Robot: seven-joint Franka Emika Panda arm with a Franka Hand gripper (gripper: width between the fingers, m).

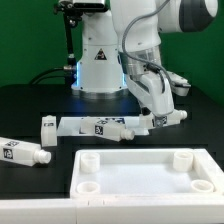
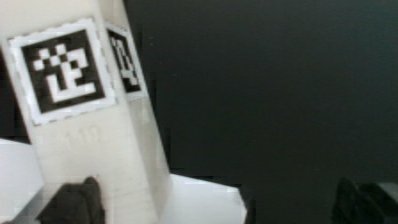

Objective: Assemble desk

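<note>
- Nearest in the exterior view: white plastic square tray-like tabletop (image 1: 150, 172). It lies flat on the black table (image 1: 30, 105), hollow side up, with a raised rim all round and a round socket in each of its four corners. A white bar along its front runs out of the picture
- Just beyond, toward the exterior view's left: single white square-section leg (image 1: 22, 152). It lies on its side, apart from the tabletop, with a black-and-white marker tag on the face that shows
- Farther back: row of white square-section legs (image 1: 90, 126), lying on their sides roughly end to end across the table, with tags on their faces. How many pieces make up the row cannot be told
- At the row's end on the exterior view's right: end leg (image 1: 172, 117), with the white two-finger gripper (image 1: 160, 117) lowered over it
- Wrist view: the gripper (image 2: 228, 205) has its jaws spread wide, clamped on nothing. The end leg (image 2: 98, 140), white with two tags on adjoining faces, sits close against one dark finger (image 2: 80, 205). Bare black table separates it from the other finger; whether the near finger touches it cannot be told
- Farthest: large white robot base (image 1: 100, 60), in front of a green backdrop (image 1: 25, 40)
</note>
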